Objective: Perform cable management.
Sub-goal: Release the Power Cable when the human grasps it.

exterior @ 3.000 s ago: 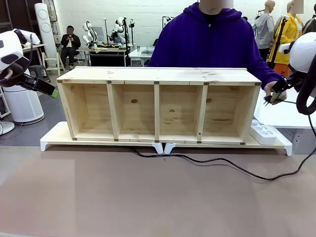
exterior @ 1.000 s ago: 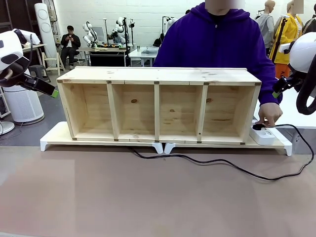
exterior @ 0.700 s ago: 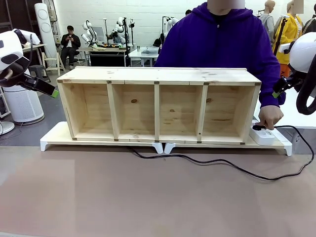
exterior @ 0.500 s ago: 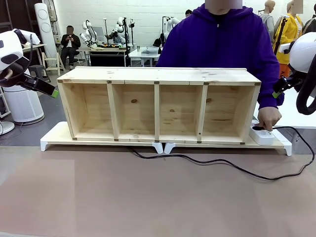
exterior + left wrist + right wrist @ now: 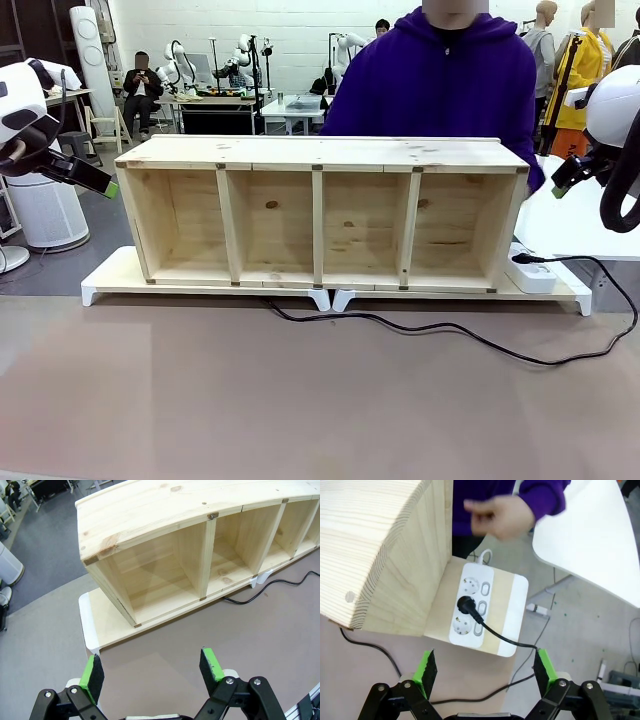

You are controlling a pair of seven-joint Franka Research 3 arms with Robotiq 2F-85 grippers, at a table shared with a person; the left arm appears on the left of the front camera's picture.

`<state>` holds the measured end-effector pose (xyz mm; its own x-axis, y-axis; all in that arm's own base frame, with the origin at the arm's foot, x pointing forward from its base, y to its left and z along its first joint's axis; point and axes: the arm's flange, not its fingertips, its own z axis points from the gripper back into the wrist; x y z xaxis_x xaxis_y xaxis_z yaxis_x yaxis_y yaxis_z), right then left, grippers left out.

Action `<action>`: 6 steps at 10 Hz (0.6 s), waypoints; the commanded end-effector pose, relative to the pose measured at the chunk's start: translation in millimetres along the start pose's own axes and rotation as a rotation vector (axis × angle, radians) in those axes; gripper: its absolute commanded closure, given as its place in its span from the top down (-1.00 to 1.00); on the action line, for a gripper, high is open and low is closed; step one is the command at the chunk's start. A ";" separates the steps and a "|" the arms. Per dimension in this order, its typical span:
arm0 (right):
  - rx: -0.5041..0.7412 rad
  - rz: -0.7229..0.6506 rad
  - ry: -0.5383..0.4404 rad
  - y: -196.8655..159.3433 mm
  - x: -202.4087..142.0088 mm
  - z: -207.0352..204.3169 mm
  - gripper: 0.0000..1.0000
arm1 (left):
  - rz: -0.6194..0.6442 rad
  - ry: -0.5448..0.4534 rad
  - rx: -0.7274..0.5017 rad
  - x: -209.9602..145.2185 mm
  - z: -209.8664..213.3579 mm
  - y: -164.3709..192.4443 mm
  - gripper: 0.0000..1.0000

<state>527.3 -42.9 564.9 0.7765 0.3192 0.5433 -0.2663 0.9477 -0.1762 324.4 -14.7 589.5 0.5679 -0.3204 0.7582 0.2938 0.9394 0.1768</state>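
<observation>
The cable [image 5: 470, 338] is a thin black cord. It comes out from under the wooden shelf [image 5: 320, 152], crosses the table, loops at the right edge and ends in a round plug [image 5: 520, 258] seated in the white power strip [image 5: 532, 274]. In the right wrist view the plug [image 5: 465, 604] sits in the middle socket of the strip [image 5: 470, 625], below and ahead of my open right gripper [image 5: 485, 671]. The cord [image 5: 506, 639] trails off the board. My left gripper [image 5: 151, 668] hangs open and empty above the table, off the shelf's left end [image 5: 107, 587]. A stretch of cable [image 5: 250, 596] lies farther off.
The four-compartment shelf stands on a white-footed board [image 5: 110, 278]. A person in a purple hoodie [image 5: 440, 80] stands behind it, one hand [image 5: 502, 517] raised above the strip. A white table [image 5: 585, 535] lies to the right. My left gripper [image 5: 95, 180] and right gripper [image 5: 560, 182] hover at the sides.
The person's hand, which was pressing the plug into the power strip, has lifted away and gone behind the shelf. The plug stays in the strip. Neither arm has moved.
</observation>
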 end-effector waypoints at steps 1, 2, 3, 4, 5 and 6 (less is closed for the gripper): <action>0.000 -0.003 0.001 -1.1 -0.8 -0.3 1.00 | 0.016 0.002 0.007 0.0 0.2 -0.7 1.00; 0.000 -0.003 0.001 -1.1 -0.8 -0.3 1.00 | 0.016 0.002 0.007 0.0 0.2 -0.7 1.00; 0.000 -0.003 0.001 -1.1 -0.8 -0.3 1.00 | 0.016 0.002 0.007 0.0 0.2 -0.7 1.00; 0.000 -0.003 0.001 -1.1 -0.8 -0.3 1.00 | 0.016 0.002 0.007 0.0 0.2 -0.7 1.00; 0.000 -0.003 0.001 -1.1 -0.8 -0.3 1.00 | 0.016 0.002 0.007 0.0 0.2 -0.7 1.00; 0.000 -0.003 0.001 -1.1 -0.8 -0.3 1.00 | 0.016 0.002 0.007 0.0 0.2 -0.7 1.00</action>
